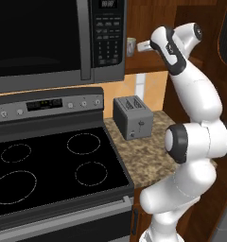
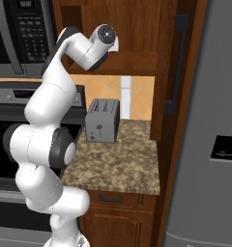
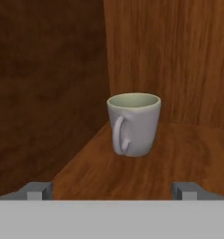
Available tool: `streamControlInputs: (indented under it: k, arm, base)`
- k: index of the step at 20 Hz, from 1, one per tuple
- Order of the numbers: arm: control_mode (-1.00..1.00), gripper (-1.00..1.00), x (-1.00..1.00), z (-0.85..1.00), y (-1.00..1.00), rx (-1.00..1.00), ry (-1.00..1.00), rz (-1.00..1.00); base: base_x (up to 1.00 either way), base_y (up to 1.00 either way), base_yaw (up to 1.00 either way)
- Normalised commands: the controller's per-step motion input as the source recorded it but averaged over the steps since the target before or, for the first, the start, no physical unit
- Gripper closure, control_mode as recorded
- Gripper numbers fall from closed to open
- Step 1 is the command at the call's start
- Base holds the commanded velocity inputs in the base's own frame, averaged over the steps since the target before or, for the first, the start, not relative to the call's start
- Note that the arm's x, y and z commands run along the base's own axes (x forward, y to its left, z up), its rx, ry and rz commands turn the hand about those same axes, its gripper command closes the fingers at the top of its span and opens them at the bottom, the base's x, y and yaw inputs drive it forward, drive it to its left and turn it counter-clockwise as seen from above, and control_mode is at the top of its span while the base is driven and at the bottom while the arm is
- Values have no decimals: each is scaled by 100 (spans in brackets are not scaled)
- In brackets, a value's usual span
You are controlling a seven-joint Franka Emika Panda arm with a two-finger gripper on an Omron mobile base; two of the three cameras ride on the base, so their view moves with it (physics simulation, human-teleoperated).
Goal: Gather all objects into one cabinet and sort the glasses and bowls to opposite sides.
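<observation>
A pale greyish-white cup [image 3: 133, 125] with a greenish inside stands upright on the floor of the reddish-brown cabinet [image 3: 179, 56], near its back left corner. Its small handle points to the left and partly towards me. My gripper [image 3: 111, 190] is open, its two fingertips [image 3: 37, 190] spread wide on either side, a short way in front of the cup and not touching it. In the base views my hand [image 1: 144, 46] reaches into the wall cabinet [image 2: 137, 29] beside the microwave. The cabinet door [image 2: 178, 62] with its long black bar handle stands swung open to the right.
A grey toaster [image 1: 133, 116] sits on the speckled counter [image 2: 123, 159] below the cabinet. The black stove [image 1: 49, 165] and microwave [image 1: 49, 38] lie to the left, and a grey fridge [image 2: 214, 135] stands at the right.
</observation>
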Motion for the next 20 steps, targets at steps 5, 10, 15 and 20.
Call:
streamControlInputs:
  k: [5, 10, 15, 20]
  arm:
    - [-100, -100, 12, 0, 20, -1, 0, 0]
    - [-100, -100, 32, -2, 13, -3, 0, 0]
    - [-100, -100, 39, -8, 0, -2, 0, 0]
    - [-100, -100, 41, -7, 0, -1, 0, 0]
  base:
    - [0, 0, 0]
    - [0, 0, 0]
    - [0, 0, 0]
    - [0, 0, 0]
